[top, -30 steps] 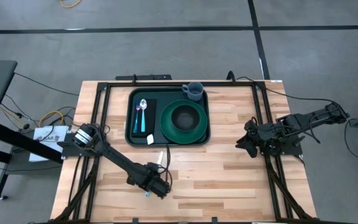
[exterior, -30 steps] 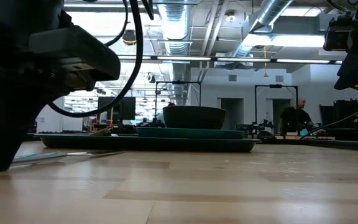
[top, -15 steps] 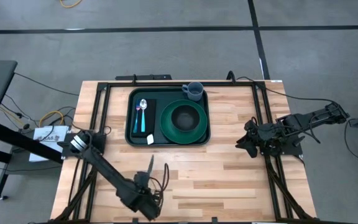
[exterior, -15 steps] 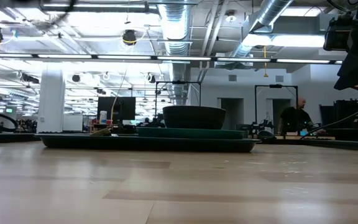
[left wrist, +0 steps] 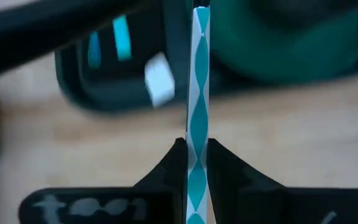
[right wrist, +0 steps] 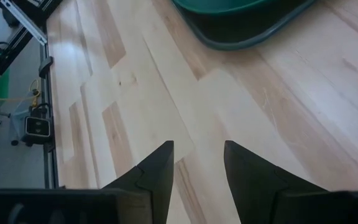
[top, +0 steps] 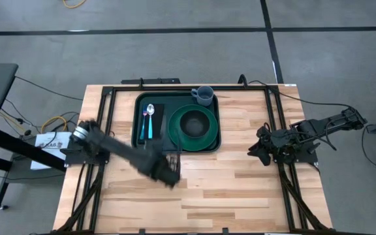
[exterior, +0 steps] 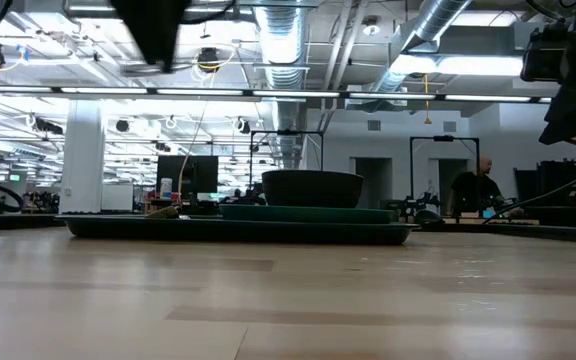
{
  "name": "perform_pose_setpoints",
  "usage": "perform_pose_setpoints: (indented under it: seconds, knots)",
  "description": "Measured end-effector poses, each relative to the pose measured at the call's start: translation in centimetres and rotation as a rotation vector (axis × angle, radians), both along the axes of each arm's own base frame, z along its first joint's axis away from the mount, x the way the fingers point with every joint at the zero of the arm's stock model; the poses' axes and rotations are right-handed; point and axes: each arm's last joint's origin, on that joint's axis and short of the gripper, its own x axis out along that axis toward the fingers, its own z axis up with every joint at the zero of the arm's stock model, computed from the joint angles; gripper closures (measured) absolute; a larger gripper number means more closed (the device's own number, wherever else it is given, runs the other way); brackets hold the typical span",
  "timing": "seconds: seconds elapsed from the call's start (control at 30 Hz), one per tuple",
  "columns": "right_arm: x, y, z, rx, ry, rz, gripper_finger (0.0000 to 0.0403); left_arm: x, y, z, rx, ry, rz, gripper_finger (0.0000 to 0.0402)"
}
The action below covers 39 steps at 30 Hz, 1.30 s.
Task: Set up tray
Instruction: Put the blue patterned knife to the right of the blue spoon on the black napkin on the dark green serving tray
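The dark green tray [top: 177, 147] lies at the table's far middle. On it sit a black bowl [top: 193, 124] on a round green plate, a grey mug [top: 203, 96] at the far right corner, and a black napkin [top: 150, 124] with a spoon and a teal-handled utensil. My left gripper [top: 168, 175] hovers just near of the tray's near rim, shut on the teal-and-white patterned handle of a knife. In the left wrist view the tray [left wrist: 104, 99] and bowl [left wrist: 278, 50] show past the knife. My right gripper [top: 254, 150] waits open, to the right of the tray. My left gripper [left wrist: 196, 142] pinches the knife's handle between its two fingers [left wrist: 173, 168]. The held part [left wrist: 197, 155] is partway along the knife. The rest of the knife runs on past the fingertips toward the tray, lifted clear of the table.
A small white piece [top: 157, 146] lies in the tray's near left corner. Bare wood [top: 227, 189] spreads near of the tray and between it and my right gripper [right wrist: 199, 146]. Black frame rails [top: 276, 117] run along both table sides. A person [exterior: 476, 190] stands far off in the room.
My left gripper rose from the table near its near edge, carrying the knife up with it. It drew back briefly toward the near edge, then swung toward the tray's near rim. In the low view it has left the tabletop and shows only high up.
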Motion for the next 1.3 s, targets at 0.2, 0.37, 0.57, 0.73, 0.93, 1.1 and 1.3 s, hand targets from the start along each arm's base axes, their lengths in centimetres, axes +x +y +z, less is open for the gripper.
perform_pose_setpoints:
  seconds: [0.2, 0.37, 0.57, 0.73, 0.93, 1.1, 1.3]
  knots:
    - [-0.2, 0.0, -0.2, -0.007, 0.029, 0.014, 0.0269, -1.2, 7.7, 2.4, 0.006, 0.021, -0.032, 0.0383]
    - [-0.6, -0.2, -0.6, -0.027, 0.083, 0.011, 0.0269, -2.5, 12.9, 1.0, -0.091, 0.040, -0.042, 0.0383]
    - [-0.6, -0.2, -0.6, -0.028, 0.086, 0.010, 0.0269, -3.1, 17.5, -4.9, -0.227, -0.049, -0.050, 0.0383]
    - [-0.6, -0.2, -0.6, -0.013, 0.089, -0.006, 0.0269, -4.3, 19.4, -9.2, -0.303, -0.054, -0.015, 0.0383]
    - [-0.6, -0.2, -0.6, -0.003, 0.091, -0.011, 0.0269, -5.5, 20.6, -12.0, -0.344, -0.081, 0.012, 0.0383]
    - [-0.6, -0.2, -0.6, -0.019, 0.088, 0.007, 0.0269, -5.5, 21.4, -12.3, -0.328, -0.129, 0.012, 0.0383]
    - [-0.6, -0.2, -0.6, -0.021, 0.087, 0.009, 0.0269, -5.7, 22.6, -12.2, -0.314, -0.151, 0.018, 0.0383]
